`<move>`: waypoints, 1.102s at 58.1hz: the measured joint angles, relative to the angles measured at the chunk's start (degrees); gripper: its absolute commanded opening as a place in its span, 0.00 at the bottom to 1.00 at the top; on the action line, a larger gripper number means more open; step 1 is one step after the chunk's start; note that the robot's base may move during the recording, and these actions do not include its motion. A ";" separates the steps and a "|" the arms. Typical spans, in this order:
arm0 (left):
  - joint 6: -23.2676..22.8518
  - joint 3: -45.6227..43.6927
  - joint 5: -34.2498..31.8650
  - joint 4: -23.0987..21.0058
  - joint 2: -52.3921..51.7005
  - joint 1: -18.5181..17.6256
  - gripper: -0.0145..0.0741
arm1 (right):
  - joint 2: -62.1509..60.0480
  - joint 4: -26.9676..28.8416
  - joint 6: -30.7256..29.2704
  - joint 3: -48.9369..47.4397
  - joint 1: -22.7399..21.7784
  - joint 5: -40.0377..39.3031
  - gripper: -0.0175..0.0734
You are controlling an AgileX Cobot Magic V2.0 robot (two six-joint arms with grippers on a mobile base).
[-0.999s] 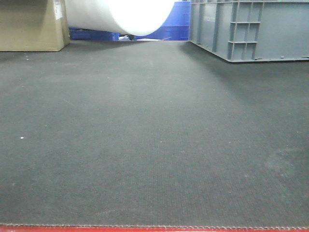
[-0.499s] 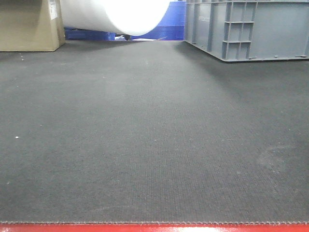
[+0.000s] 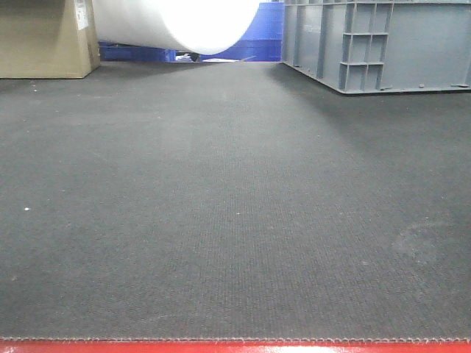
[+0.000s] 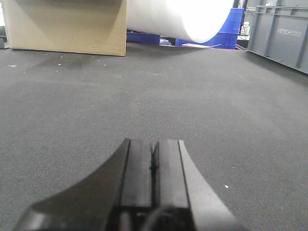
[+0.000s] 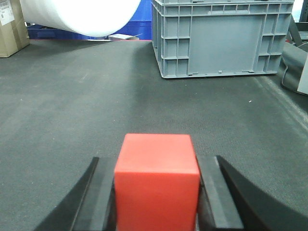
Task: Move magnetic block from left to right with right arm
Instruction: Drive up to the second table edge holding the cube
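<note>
The magnetic block (image 5: 156, 185), a plain bright-red cube, sits between the two black fingers of my right gripper (image 5: 156, 160). The jaws press against its left and right faces, so the right gripper is shut on it, well above the dark mat (image 5: 72, 106). In the left wrist view my left gripper (image 4: 154, 142) is shut, its pads touching with nothing between them, and it also hovers well above the mat. The front view shows neither gripper nor the block.
A grey plastic crate (image 5: 224, 38) (image 3: 383, 44) stands at the back right. At the back left is a cardboard box (image 4: 67, 26) (image 3: 44, 37). Between them lies a white roll (image 3: 184, 22) with blue crates (image 3: 261, 40) behind. A red strip (image 3: 235, 347) lines the front view's bottom edge.
In the front view the background slid slightly left between one second and half a second ago, then held still. No gripper or block came into that view.
</note>
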 measured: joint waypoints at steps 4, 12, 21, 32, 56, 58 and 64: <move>0.00 0.00 0.00 0.00 0.00 0.00 0.03 | 0.00 0.00 0.00 0.00 0.00 0.00 0.61; 0.00 0.00 0.00 0.00 0.00 0.00 0.03 | 0.15 0.24 0.00 -0.29 0.00 0.27 0.61; 0.00 0.00 0.00 0.00 0.00 0.00 0.03 | 4.99 0.59 0.00 -5.03 0.00 4.49 0.61; 0.00 0.00 0.00 0.00 0.00 0.00 0.03 | 17.53 0.59 0.00 -12.74 0.95 12.95 0.61; 0.00 0.00 0.00 0.00 0.00 0.00 0.03 | 41.16 -5.40 8.79 -26.61 14.27 19.51 0.61; 0.00 0.00 0.00 0.00 0.00 0.00 0.03 | 43.33 -6.32 11.65 -27.64 15.77 19.97 0.61; 0.00 0.00 0.00 0.00 0.00 0.00 0.03 | 50.61 -9.49 21.64 -31.17 20.43 22.38 0.61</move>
